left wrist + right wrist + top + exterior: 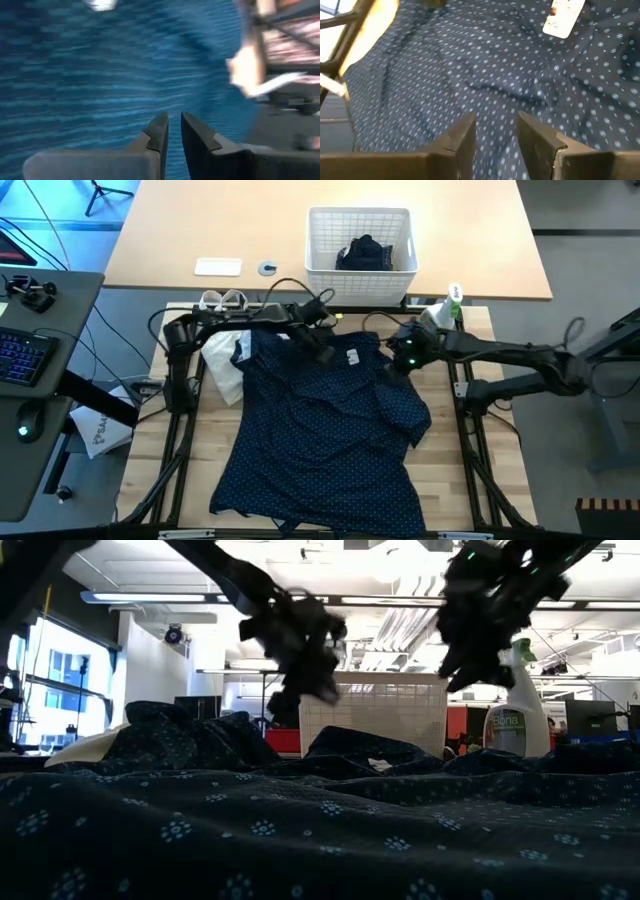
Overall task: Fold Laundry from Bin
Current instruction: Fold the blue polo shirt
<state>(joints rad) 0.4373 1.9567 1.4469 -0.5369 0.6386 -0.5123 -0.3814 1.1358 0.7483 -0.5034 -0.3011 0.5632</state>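
Note:
The navy shirt with tiny white dots [320,430] lies spread over the table, its white tag [352,358] near the collar end. A plain dark garment [365,255] sits in the white lattice bin [320,240] at the far edge. My left gripper [328,348] hovers over the shirt's far part, left of the tag; in its wrist view [174,125] the fingers stand a narrow gap apart over the cloth. My right gripper [400,358] hovers over the shirt's far right part, open [495,125]. In the low view both grippers [300,660] [480,630] are clear above the shirt [300,820].
A cream-white cloth bag [225,365] lies at the shirt's far left corner, partly under it. A spray bottle [452,300] stands at the far right, beside the bin [380,705]. Black frame rails [470,430] run along the table's sides.

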